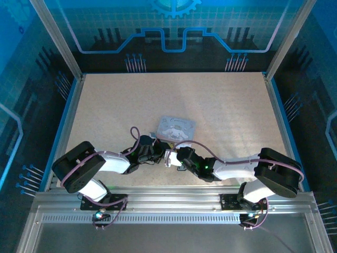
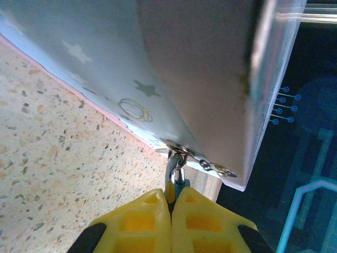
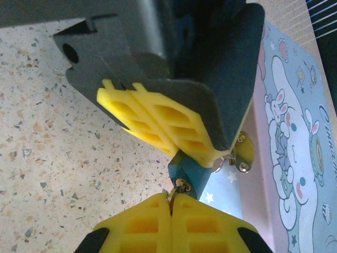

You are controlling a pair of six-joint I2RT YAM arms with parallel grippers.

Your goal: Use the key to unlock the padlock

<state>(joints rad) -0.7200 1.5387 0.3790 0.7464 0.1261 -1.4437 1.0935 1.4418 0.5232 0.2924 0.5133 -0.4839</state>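
The padlock (image 3: 190, 169) is a tiny lock with a dark bluish body. Its silvery shackle (image 2: 174, 167) hangs through the hasp on the edge of the lavender tin (image 2: 158, 63). My left gripper (image 2: 171, 195) is shut on the padlock body, and its yellow fingers (image 3: 158, 122) come in from above in the right wrist view. My right gripper (image 3: 171, 198) is shut on a thin silvery key (image 3: 172, 194), whose tip sits at the keyhole (image 3: 182, 184) in the lock's end. In the top view both grippers (image 1: 154, 153) (image 1: 178, 158) meet just in front of the tin.
The cartoon-printed tin (image 1: 176, 128) lies flat near the middle of the speckled table (image 1: 221, 110). Blue walls and metal posts ring the table. The aluminium rail (image 1: 168, 203) with both arm bases runs along the near edge.
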